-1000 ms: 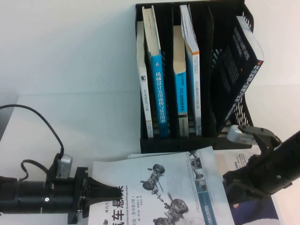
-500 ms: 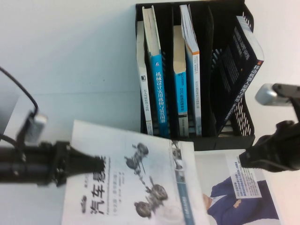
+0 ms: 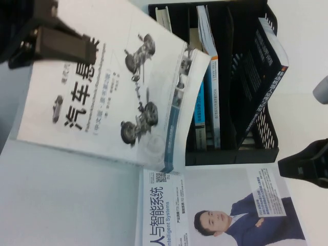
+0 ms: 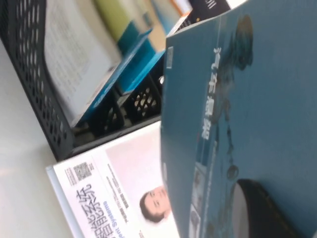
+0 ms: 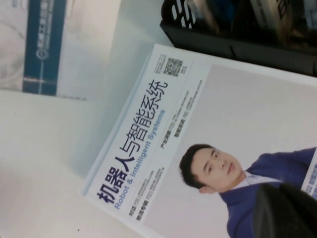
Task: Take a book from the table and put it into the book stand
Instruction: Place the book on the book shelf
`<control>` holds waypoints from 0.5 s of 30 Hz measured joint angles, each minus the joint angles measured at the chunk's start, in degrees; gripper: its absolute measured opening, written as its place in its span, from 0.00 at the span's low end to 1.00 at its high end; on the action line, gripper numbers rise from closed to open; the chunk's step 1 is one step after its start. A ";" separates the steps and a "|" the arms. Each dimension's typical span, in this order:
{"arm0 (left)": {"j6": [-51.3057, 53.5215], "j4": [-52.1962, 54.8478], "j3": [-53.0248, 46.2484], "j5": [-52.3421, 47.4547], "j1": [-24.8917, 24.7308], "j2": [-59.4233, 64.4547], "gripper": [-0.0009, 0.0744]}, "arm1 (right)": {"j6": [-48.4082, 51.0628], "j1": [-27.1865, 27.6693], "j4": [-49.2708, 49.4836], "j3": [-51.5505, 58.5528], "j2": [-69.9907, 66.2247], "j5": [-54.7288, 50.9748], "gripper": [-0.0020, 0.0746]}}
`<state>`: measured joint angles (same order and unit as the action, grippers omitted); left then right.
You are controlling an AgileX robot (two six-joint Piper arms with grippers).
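Observation:
The book (image 3: 113, 87), white with black Chinese title and a grey suspension drawing, hangs lifted and tilted in the air left of the book stand (image 3: 256, 138). My left gripper (image 3: 77, 46) is shut on its top edge at the upper left. The left wrist view shows its teal back cover (image 4: 247, 109) with one fingertip (image 4: 262, 213) pressed on it, and the stand (image 4: 44, 114) beyond. My right gripper (image 3: 302, 166) sits low at the right edge, near the stand's front corner; in its wrist view only a dark finger (image 5: 287, 210) of it shows.
A white book picturing a man in a blue suit (image 3: 220, 210) lies flat in front of the stand, also in the right wrist view (image 5: 208, 148). The stand holds several upright books (image 3: 210, 92) and a black book (image 3: 264, 77) leaning at its right.
My left gripper has lifted the book almost straight up, from the table's front to high beside the stand. The right arm has drawn back to the right edge.

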<state>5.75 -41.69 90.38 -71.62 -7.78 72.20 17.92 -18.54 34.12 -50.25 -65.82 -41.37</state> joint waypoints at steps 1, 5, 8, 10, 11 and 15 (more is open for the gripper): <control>-3.70 3.08 4.44 -1.02 -2.54 1.66 0.16 | -0.18 0.00 -0.10 0.00 0.11 -0.58 0.02; -15.81 17.23 21.75 -1.03 -13.52 9.94 0.16 | -0.65 0.00 -1.01 0.00 0.23 -2.76 0.02; -22.49 28.92 33.05 -1.03 -21.07 17.56 0.16 | -1.94 0.00 -2.36 0.00 0.23 -3.51 0.02; -25.21 34.27 39.85 -1.03 -24.98 22.24 0.16 | -3.52 0.00 -3.94 0.00 0.23 -4.06 0.02; -26.54 36.33 43.43 -1.03 -26.61 24.74 0.16 | -4.58 0.00 -4.98 0.00 0.23 -4.34 0.02; -29.82 37.78 54.41 -1.03 -30.67 32.99 0.16 | -8.03 0.00 -9.40 0.00 0.23 -4.94 0.02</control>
<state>-24.07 -3.90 144.78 -72.65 -38.45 105.19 9.88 -18.54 24.73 -50.25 -65.59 -46.31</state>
